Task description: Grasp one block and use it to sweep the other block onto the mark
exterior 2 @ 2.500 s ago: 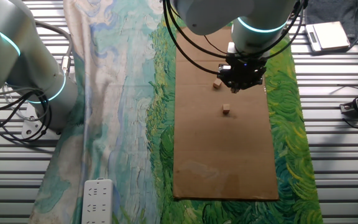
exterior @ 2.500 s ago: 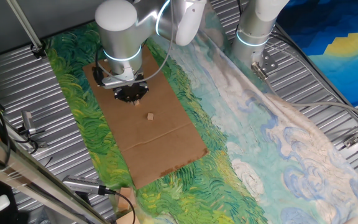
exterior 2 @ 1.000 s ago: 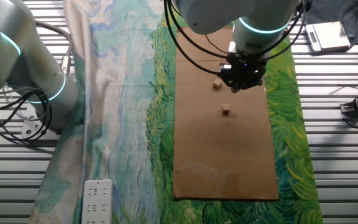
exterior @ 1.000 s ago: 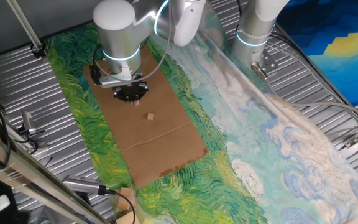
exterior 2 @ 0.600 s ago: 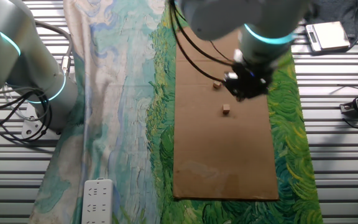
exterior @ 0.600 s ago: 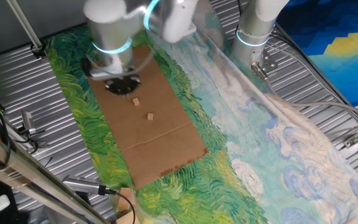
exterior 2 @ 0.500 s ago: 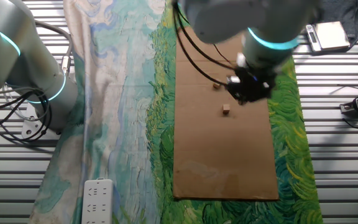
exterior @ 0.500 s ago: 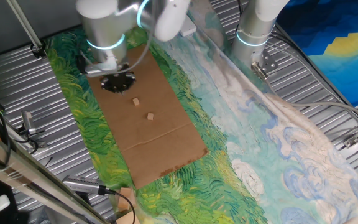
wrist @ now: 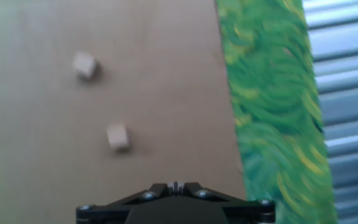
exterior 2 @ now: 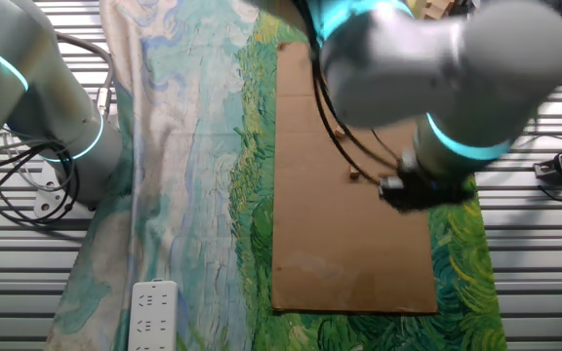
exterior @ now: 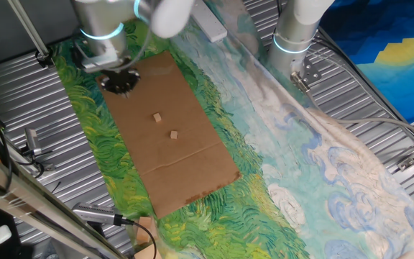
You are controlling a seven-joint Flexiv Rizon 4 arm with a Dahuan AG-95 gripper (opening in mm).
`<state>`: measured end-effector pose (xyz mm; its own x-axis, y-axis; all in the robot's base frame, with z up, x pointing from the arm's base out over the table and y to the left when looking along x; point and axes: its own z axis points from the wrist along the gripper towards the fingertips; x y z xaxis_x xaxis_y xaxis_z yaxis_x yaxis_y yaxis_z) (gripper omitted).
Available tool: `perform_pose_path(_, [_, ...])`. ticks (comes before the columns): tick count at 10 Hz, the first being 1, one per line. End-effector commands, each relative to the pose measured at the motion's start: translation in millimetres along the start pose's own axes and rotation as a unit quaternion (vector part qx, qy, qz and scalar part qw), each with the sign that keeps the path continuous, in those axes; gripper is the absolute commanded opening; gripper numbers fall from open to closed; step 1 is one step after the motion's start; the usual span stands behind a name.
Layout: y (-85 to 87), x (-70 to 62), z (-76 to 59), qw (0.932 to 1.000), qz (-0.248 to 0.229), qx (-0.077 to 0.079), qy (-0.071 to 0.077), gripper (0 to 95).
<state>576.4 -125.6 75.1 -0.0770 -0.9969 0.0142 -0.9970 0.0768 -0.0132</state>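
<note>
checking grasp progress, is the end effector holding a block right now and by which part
Nothing is held. Both blocks lie loose on the cardboard, apart from the end effector, which is off near the cardboard's edge.

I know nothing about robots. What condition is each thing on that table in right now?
Nearer block: resting loose on the cardboard, not gripped.
Farther block: resting loose on the cardboard, apart from the nearer block.
Gripper: over the cardboard's far end, away from both blocks; shut.
Cardboard: lying flat on the painted cloth.
</note>
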Motion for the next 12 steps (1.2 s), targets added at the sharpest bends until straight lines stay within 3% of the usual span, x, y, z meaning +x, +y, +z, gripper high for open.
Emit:
perform_pose_path(1, [0.2, 9.6, 1.1, 1.0000, -0.007, 0.002, 0.000, 0.0])
perform_pose_path(5, [-4.6, 20.0, 11.8, 0.9998, -0.018, 0.005, -0.002, 0.0])
perform_pose_path(12, [-8.0, 20.4, 30.7, 0.9998, -0.017, 0.010, -0.003, 0.0])
